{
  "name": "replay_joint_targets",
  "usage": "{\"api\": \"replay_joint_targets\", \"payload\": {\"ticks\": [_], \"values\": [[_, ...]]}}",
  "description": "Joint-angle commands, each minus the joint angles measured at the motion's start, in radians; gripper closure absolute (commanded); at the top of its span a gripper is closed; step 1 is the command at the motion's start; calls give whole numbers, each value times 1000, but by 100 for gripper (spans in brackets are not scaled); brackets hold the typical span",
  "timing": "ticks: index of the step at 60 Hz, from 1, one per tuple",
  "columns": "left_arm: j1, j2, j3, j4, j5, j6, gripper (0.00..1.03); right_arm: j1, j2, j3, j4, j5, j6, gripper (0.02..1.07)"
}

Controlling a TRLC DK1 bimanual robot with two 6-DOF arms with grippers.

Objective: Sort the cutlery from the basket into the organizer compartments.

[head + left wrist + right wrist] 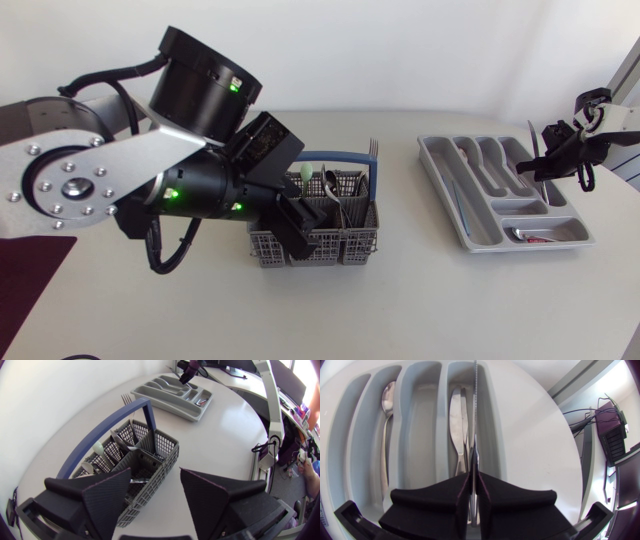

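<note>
Right hand [474,480], knife [475,405] above organizer [441,415]

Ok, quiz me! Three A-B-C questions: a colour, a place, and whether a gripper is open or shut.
1. The basket handle is: A red, B blue, C yellow.
2. The right gripper is: A above the organizer, B above the basket, C flat on the table.
3. The left gripper is: A open, B shut on a fork, C shut on a spoon.
Answers: B, the arch shows blue; A, its wrist view looks down into the compartments; A, its fingers stand apart, gripping nothing.
</note>
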Motion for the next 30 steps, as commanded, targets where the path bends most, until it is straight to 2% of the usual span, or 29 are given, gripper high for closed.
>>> {"api": "replay_joint_targets", "payload": {"ticks": [1,6,11,19,22,30], "values": [[-11,0,-26,6,-10,19,35,8,35,31,-10,13,25,101],[-11,-2,-29,6,-10,19,35,13,40,31,-10,13,33,97],[-11,-3,-32,5,-10,19,35,16,37,27,-16,13,39,80],[-11,-3,-35,6,-22,19,35,17,-6,-3,-7,3,41,46],[-12,-5,-38,6,-26,19,35,17,-35,-25,4,-4,41,37],[-12,-5,-44,14,-40,19,36,28,-124,-95,26,-14,33,34]]}}
